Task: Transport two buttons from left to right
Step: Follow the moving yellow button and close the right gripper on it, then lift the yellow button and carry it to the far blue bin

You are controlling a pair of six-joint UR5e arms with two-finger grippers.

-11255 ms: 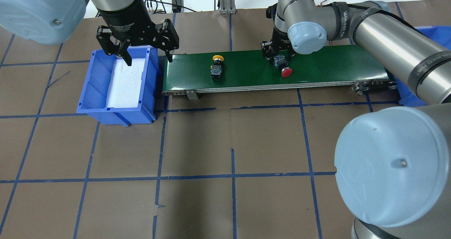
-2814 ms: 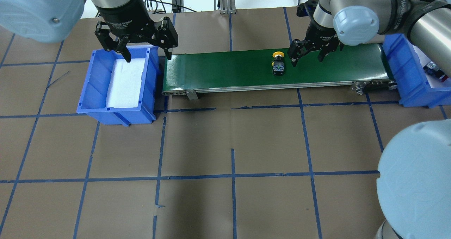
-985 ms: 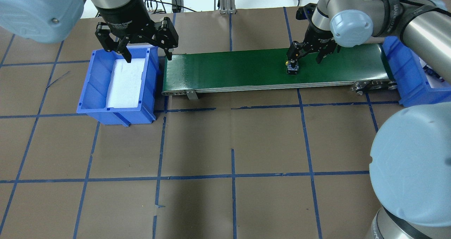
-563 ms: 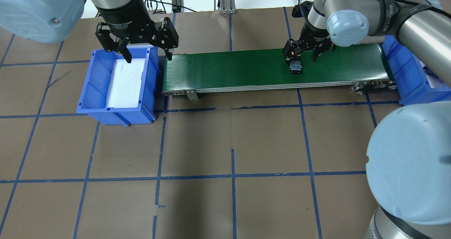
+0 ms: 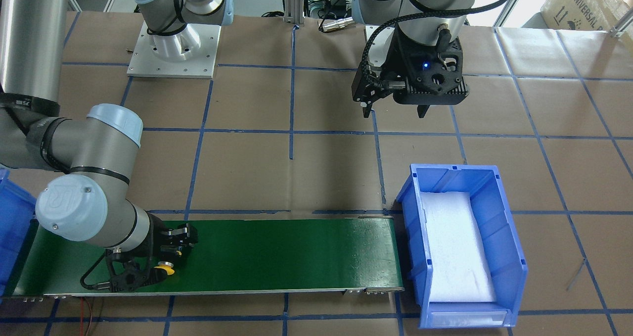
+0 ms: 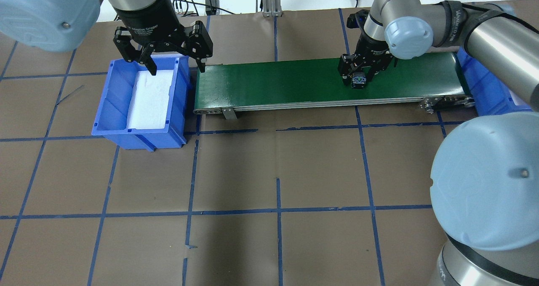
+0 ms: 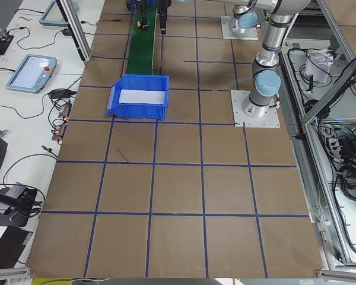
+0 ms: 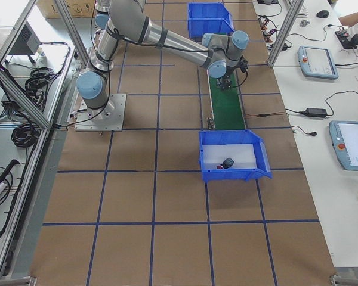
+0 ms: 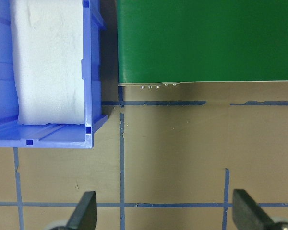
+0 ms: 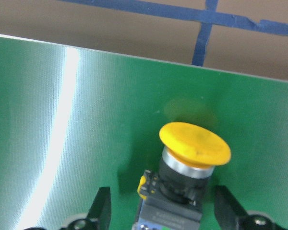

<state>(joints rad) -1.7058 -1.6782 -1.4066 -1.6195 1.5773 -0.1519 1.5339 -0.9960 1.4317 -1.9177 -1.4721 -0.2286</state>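
The yellow button lies on its side on the green conveyor belt, its cap pointing away from the robot; its dark body shows in the overhead view. My right gripper is low over it, open, one finger on either side of the body with small gaps, as the right wrist view shows. The red button lies in the right blue bin. My left gripper is open and empty above the table near the left blue bin.
The left bin holds only a white foam pad. The belt runs between the two bins. The right bin is largely hidden by my right arm in the overhead view. Blue tape lines cross the brown table top.
The yellow button rode the belt to the right. My right gripper moved right and came down around it. The red button went from the belt into the right bin. The left arm stayed still.
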